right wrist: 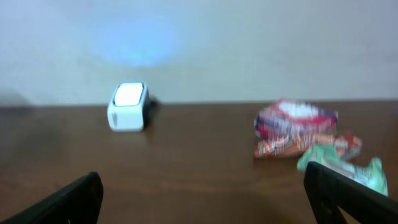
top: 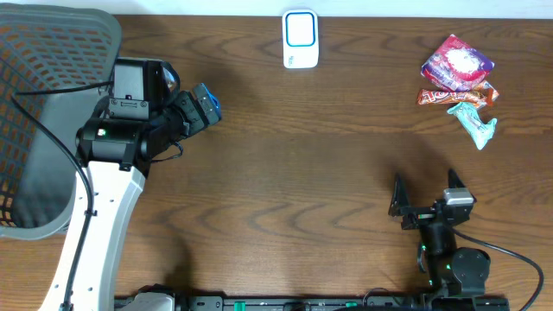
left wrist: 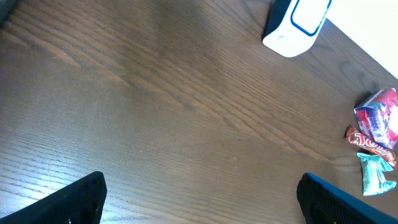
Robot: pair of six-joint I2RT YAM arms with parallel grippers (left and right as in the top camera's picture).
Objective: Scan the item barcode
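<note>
Noted both grippers wide open, nothing held. The scanner (top: 301,39) sat at the table's (top: 285,173) far edge. The snack pile lay well to the scanner's right along that edge: pink packet (top: 456,62) rearmost, orange bar (top: 458,93) before it, teal packet (top: 473,121) nearest the arms. The right gripper (top: 425,183) sat right of the scanner, with the pile ahead of its jaws and slightly right. The left gripper (top: 207,105) sat left of the scanner, well apart from the pile. I judged the right arm nearer. The bar's long axis ran side to side.
</note>
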